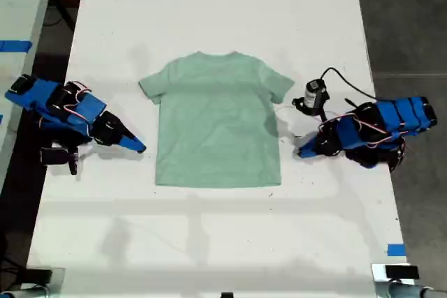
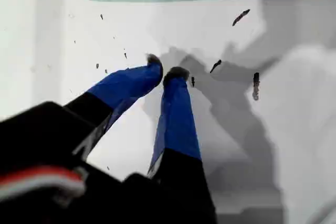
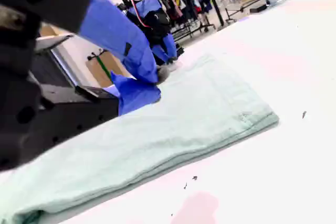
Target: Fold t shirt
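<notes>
- Exterior view: t shirt (image 1: 218, 120) lies flat and spread on the table (image 1: 209, 242), with one arm on each side of it, neither touching.
- My first gripper (image 2: 165, 72): tips all but pressed together, nothing held; shirt edge just ahead of it, apart.
- My second gripper (image 3: 155, 85): jaws look pressed together, empty; shirt spreads out ahead of the tips.
- Judgement: light, limp cloth that will sag and drag. Pinch thin edges at the sleeve or hem corner nearest each gripper.
</notes>
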Controlling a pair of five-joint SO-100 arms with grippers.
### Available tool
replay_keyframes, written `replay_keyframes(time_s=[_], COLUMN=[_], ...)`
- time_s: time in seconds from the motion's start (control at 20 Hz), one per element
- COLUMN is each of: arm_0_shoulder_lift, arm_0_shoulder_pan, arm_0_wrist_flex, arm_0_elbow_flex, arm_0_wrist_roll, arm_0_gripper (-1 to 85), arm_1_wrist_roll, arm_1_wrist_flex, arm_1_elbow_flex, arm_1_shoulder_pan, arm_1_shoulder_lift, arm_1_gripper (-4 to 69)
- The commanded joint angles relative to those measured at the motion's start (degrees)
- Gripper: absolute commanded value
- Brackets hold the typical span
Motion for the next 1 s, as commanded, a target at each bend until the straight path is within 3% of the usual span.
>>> replay_keyframes(time_s=[0.0,0.05,0.1,0.2,0.3,0.4,0.55,0.65,0.7,0.85,0.95], arm_0_shoulder_lift=[0.5,0.5,0.5,0.5,0.5,0.5,0.5,0.5,0.5,0.5,0.5], arm_0_shoulder_pan=[-0.4,-0.4,-0.4,-0.4,-0.4,-0.4,-0.4,-0.4,-0.4,-0.4,-0.4], arm_0_wrist_flex=[-0.2,-0.2,-0.2,-0.2,-0.2,-0.2,-0.2,-0.2,-0.2,-0.2,-0.2], arm_0_elbow_flex=[2.5,2.5,2.5,2.5,2.5,2.5,2.5,2.5,2.5,2.5,2.5], arm_0_wrist_roll=[0.3,0.3,0.3,0.3,0.3,0.3,0.3,0.3,0.3,0.3,0.3], arm_0_gripper=[-0.2,-0.2,-0.2,-0.2,-0.2,-0.2,-0.2,-0.2,-0.2,-0.2,-0.2], arm_1_wrist_roll=[17.8,27.0,28.4,16.3,17.1,22.5,36.4,28.2,26.5,19.2,11.2], arm_1_wrist_flex=[-1.5,-1.5,-1.5,-1.5,-1.5,-1.5,-1.0,-8.3,-6.0,6.1,10.7], arm_1_elbow_flex=[2.8,2.8,2.8,2.8,2.8,2.8,2.3,-3.1,-10.2,-39.6,-55.7], arm_1_shoulder_pan=[3.6,3.2,2.5,2.6,3.5,3.6,1.8,6.9,11.6,28.3,41.8], arm_1_shoulder_lift=[0.5,0.5,0.5,0.5,0.5,0.5,0.7,0.6,-2.5,-31.1,-45.8], arm_1_gripper=[3.7,4.1,4.2,4.2,4.2,4.2,1.1,0.7,0.8,17.1,23.8])
